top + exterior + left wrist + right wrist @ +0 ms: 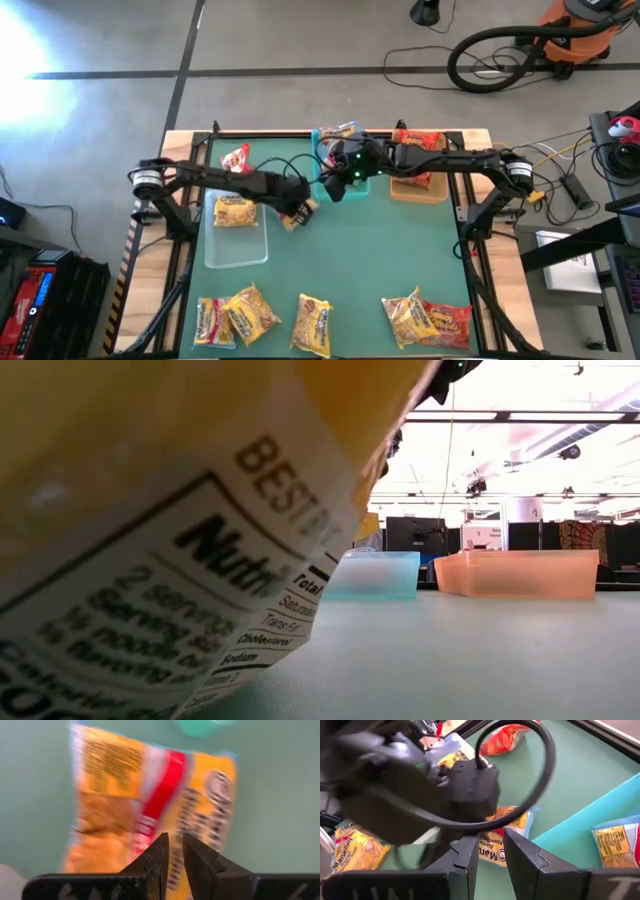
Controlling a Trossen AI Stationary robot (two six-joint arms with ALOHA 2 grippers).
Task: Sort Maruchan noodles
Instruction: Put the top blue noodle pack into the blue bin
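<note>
An orange-yellow, red-banded crinkly plastic noodle packet (150, 810) lies on the table under the narrowed fingers of the left pincer (297, 213) at frame centre, while the right pincer (335, 187), narrowly parted, is held nearby.

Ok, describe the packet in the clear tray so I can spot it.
Find the clear tray on the table's left half. The yellow packet lies in its far end, the only one inside; the red packet sits beyond it, the banded packet outside by the left gripper.
</note>
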